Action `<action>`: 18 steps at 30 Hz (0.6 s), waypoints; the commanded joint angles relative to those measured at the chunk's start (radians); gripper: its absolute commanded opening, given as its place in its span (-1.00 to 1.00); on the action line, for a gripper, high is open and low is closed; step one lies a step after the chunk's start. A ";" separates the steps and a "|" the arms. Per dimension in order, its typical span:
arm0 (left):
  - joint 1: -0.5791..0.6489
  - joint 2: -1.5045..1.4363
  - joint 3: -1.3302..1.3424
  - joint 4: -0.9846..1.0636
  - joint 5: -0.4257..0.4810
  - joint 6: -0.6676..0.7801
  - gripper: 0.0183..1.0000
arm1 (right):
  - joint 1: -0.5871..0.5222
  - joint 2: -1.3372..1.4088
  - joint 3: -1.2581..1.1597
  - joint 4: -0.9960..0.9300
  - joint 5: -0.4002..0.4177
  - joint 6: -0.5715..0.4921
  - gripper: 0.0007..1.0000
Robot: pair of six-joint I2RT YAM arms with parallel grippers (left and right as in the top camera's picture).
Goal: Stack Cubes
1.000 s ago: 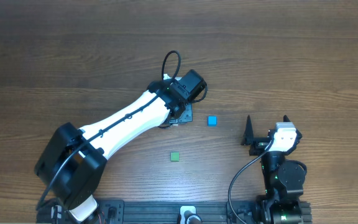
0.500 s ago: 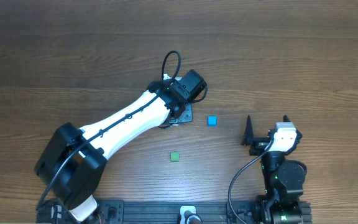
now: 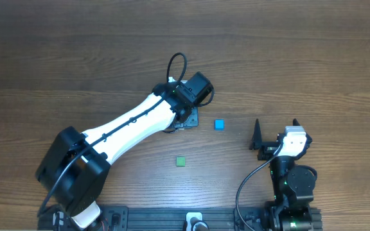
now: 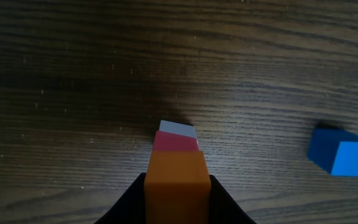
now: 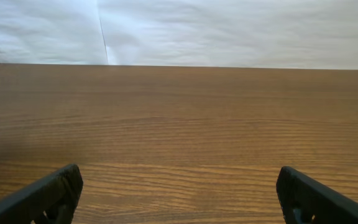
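My left gripper [image 4: 177, 208] is shut on an orange cube [image 4: 177, 177]. That cube sits over a red cube [image 4: 176, 142], with a pale grey cube [image 4: 179, 129] under the red one. In the top view the left gripper [image 3: 186, 119] hangs over the table's middle and hides the stack. A blue cube [image 3: 219, 124] [image 4: 342, 151] lies on the wood just right of it. A green cube [image 3: 181, 162] rests nearer the front edge. My right gripper [image 3: 275, 133] [image 5: 179, 202] stands open at the right with nothing between its fingers.
The wooden table [image 3: 300, 58] stretches bare across the back and the left. A white wall [image 5: 229, 31] stands beyond the far edge in the right wrist view. The arm bases and a black rail [image 3: 191, 218] line the front edge.
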 commanded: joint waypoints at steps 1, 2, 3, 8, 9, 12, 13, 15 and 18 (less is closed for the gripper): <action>-0.002 0.029 -0.006 -0.008 0.011 -0.018 -0.85 | -0.007 -0.008 -0.009 0.002 -0.005 -0.004 0.98; -0.002 0.029 -0.006 -0.008 0.013 -0.018 -0.84 | -0.007 -0.008 -0.009 0.002 -0.005 -0.004 0.99; -0.002 0.029 -0.006 -0.008 0.014 -0.018 -0.82 | -0.007 -0.008 -0.009 0.002 -0.005 -0.004 0.98; -0.002 0.029 -0.006 -0.008 0.014 -0.018 -0.71 | -0.007 -0.008 -0.009 0.002 -0.005 -0.004 0.98; -0.002 0.029 -0.006 -0.008 0.014 -0.018 -0.67 | -0.007 -0.008 -0.009 0.002 -0.005 -0.004 0.99; -0.002 0.029 -0.006 -0.008 0.014 -0.018 -0.57 | -0.007 -0.008 -0.009 0.002 -0.005 -0.004 0.98; -0.002 0.029 -0.006 -0.008 0.014 -0.018 -0.54 | -0.007 -0.008 -0.009 0.002 -0.005 -0.004 0.99; -0.002 0.029 -0.006 -0.008 0.014 -0.018 -0.49 | -0.007 -0.008 -0.009 0.002 -0.005 -0.004 0.99; -0.002 0.029 -0.006 -0.008 0.014 -0.018 -0.43 | -0.007 -0.008 -0.009 0.002 -0.005 -0.004 0.99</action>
